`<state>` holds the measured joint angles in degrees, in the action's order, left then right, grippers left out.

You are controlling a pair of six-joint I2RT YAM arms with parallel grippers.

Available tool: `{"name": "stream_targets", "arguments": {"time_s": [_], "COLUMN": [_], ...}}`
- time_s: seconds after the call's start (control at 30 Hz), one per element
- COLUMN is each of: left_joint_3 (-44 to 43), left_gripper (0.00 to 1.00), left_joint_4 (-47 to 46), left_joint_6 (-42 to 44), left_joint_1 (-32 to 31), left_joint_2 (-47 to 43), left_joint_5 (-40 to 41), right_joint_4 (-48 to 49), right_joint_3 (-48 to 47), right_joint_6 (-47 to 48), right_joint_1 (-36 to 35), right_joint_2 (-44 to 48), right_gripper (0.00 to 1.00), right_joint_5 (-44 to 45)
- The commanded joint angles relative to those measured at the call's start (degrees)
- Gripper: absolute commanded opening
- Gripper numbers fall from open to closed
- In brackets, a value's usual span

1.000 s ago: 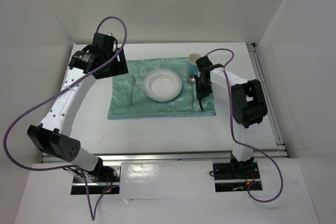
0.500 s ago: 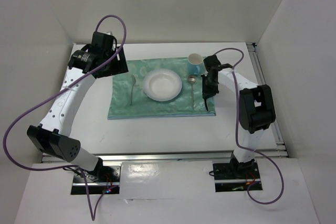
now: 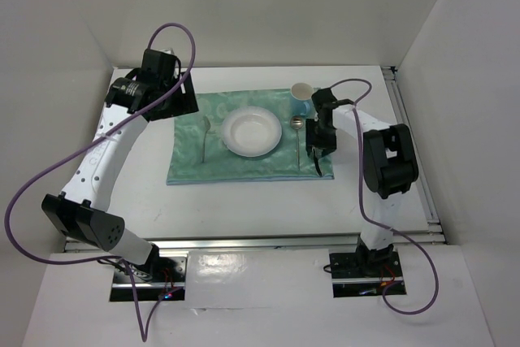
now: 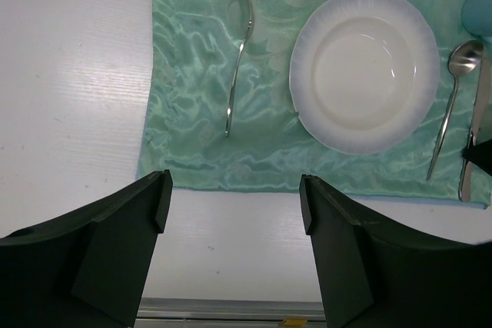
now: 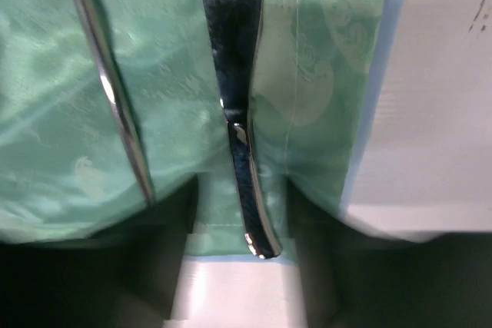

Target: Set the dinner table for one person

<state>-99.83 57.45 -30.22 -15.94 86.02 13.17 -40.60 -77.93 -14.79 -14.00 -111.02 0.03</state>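
Observation:
On the white dinner table [image 3: 244, 205] lies a teal mat [image 3: 187, 164] with a white plate [image 3: 252, 132] at its centre. A fork [image 3: 205, 140] lies left of the plate and a spoon [image 3: 299, 137] right of it. A knife [image 5: 240, 113] lies on the mat's right edge, handle end towards me. My right gripper [image 5: 242, 182] is low over that handle, open, with mat showing on both sides of the knife. A blue cup [image 3: 301, 100] stands behind the spoon. My left gripper [image 4: 234, 190] hangs open and empty above the table's back left area.
A metal rail [image 3: 244, 241] runs along the table's near edge and another down its right side [image 3: 414, 152]. White walls enclose the left, back and right. The left arm arches over the table's left side, its purple cable [image 3: 175, 34] looping above.
The right gripper's jaws have widened off the knife handle, leaving the knife lying on the mat beside the spoon. Its arm shifted slightly sideways. The left arm has not moved.

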Motion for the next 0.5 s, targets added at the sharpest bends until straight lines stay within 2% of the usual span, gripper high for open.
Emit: {"name": "stream_targets", "arguments": {"time_s": [0.0,0.07,0.1,0.3,0.47], "left_joint_3": [-2.6,-3.2,-3.2,-4.2,-4.1], "left_gripper": [0.85,0.85,0.85,0.85,0.85], "left_joint_4": [0.2,0.2,0.2,0.7,-0.6], "left_joint_6": [0.9,0.9,0.9,0.9,2.0], "left_joint_1": [0.1,0.1,0.1,0.1,0.1], "left_joint_2": [-0.8,-0.8,-0.8,-0.8,-3.2], "left_joint_5": [-0.6,-0.6,-0.6,-1.1,-1.7], "right_joint_4": [-0.4,-1.4,-1.4,-5.4,-5.5], "right_joint_3": [-4.5,-5.6,-6.4,-8.3,-2.5], "right_joint_6": [-0.7,-2.1,-2.1,-8.7,-13.6], "right_joint_1": [-0.2,-0.2,-0.2,3.6,9.2], "right_joint_2": [3.6,5.8,8.3,17.1,25.6], "right_gripper": [0.67,0.81,0.98,1.0,1.0], "right_joint_5": [1.1,2.5,4.3,11.9,15.9]}}
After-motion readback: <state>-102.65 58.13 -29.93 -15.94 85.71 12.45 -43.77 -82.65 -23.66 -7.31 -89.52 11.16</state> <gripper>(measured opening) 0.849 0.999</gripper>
